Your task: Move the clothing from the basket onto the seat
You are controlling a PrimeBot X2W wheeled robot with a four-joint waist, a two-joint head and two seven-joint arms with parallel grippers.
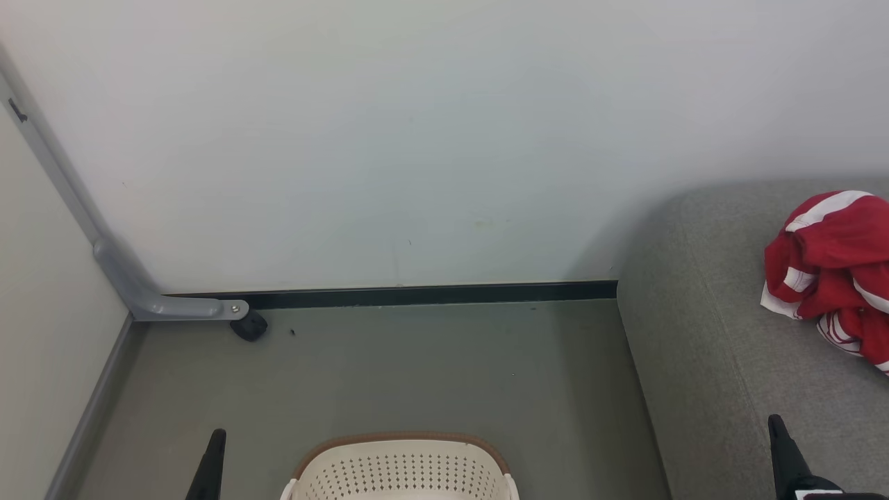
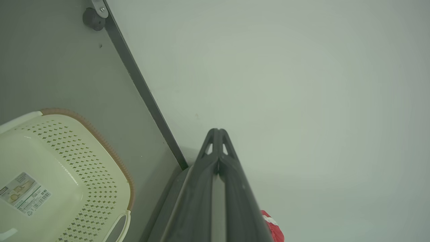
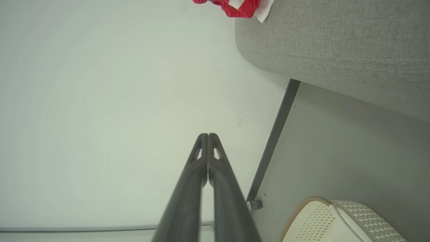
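Here, a pale wall (image 1: 417, 139) rises behind the grey-green floor (image 1: 417, 368). The grey seat (image 1: 708, 333) stands at the right, and the cream basket (image 1: 403, 472) sits on the floor to its left. The red-and-white clothing (image 1: 833, 264) lies bunched on the seat. The left claw (image 2: 218, 131) and right claw (image 3: 208, 135) each have their fingers pressed together, pinching nothing.

**Room corner, seen from above.** Back wall (image 1: 417, 139): plain, pale, matt and evenly lit, with a few faint marks. 1 dark skirting strip (image 1: 430, 295) runs along its foot and meets a smooth grey-green floor (image 1: 417, 375). At left stands a cream side panel (image 1: 42, 292), edged below by a grey strip (image 1: 90, 410). 1 grey metal strut (image 1: 125, 278) slants down the corner, bends level and ends beside a round black foot (image 1: 248, 326).
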